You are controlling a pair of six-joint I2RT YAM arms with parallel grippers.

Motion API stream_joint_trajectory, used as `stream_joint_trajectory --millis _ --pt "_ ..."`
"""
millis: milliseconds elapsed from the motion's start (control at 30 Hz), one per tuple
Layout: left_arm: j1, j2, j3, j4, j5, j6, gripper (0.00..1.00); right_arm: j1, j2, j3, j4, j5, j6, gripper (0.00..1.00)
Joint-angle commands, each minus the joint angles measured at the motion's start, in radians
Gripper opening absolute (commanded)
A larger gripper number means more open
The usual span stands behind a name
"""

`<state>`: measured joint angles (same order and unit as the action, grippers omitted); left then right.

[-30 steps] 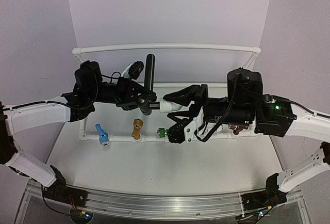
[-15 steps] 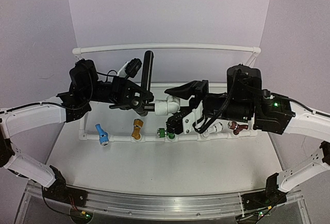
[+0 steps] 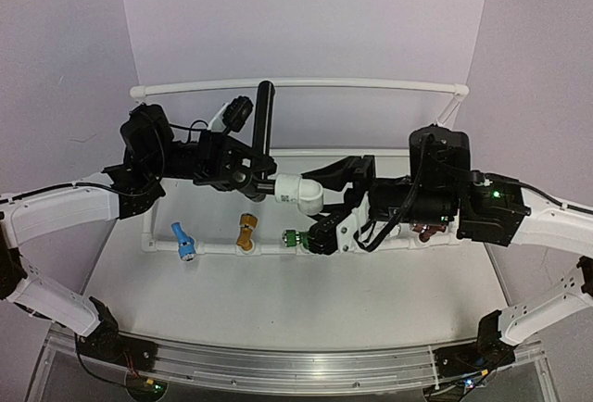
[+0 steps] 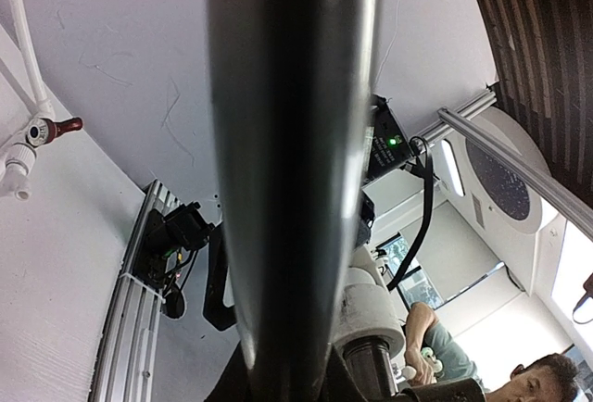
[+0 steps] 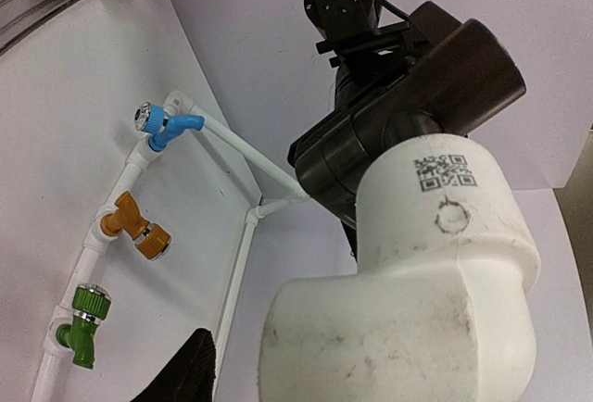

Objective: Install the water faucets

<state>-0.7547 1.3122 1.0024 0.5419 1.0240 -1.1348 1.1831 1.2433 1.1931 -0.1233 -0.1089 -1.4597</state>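
I had the left gripper (image 3: pixel 248 178) clenched on the black faucet (image 3: pixel 264 129) above the pipe rack (image 3: pixel 213 248), with the white elbow fitting (image 3: pixel 298 191) at its right end; I couldn't tell the right gripper (image 3: pixel 321 204) grip, and judged it needed straight threads and slow twisting.

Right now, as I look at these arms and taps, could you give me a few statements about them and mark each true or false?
1. The left jaws hold the black faucet. True.
2. The white fitting lies on the table. False: it sits on the black faucet's end, off the table.
3. A blue faucet, a yellow faucet and a green faucet sit on the pipe frame. True.
4. The green faucet is leftmost. False: the blue faucet is.
5. The right jaws are far from the white fitting. False: they stand open right beside it.
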Motion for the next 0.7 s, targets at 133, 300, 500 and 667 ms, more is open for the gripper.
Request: stream_joint_trajectory --millis 133,300,500,667 --pt "-0.002 0.031 0.088 0.16 -0.053 -0.05 0.0 0.003 -0.066 -0.002 0.009 -0.158 0.007 0.59" --pt "-0.001 0.056 0.092 0.232 -0.046 -0.1 0.0 0.004 -0.063 -0.015 0.001 -0.169 0.006 0.6" --pt "-0.001 0.049 0.091 0.277 -0.031 -0.129 0.0 0.0 -0.03 -0.012 0.005 -0.085 0.059 0.59" --pt "-0.002 0.043 0.082 0.317 -0.028 -0.148 0.0 -0.022 -0.014 0.008 0.012 -0.069 0.098 0.6"
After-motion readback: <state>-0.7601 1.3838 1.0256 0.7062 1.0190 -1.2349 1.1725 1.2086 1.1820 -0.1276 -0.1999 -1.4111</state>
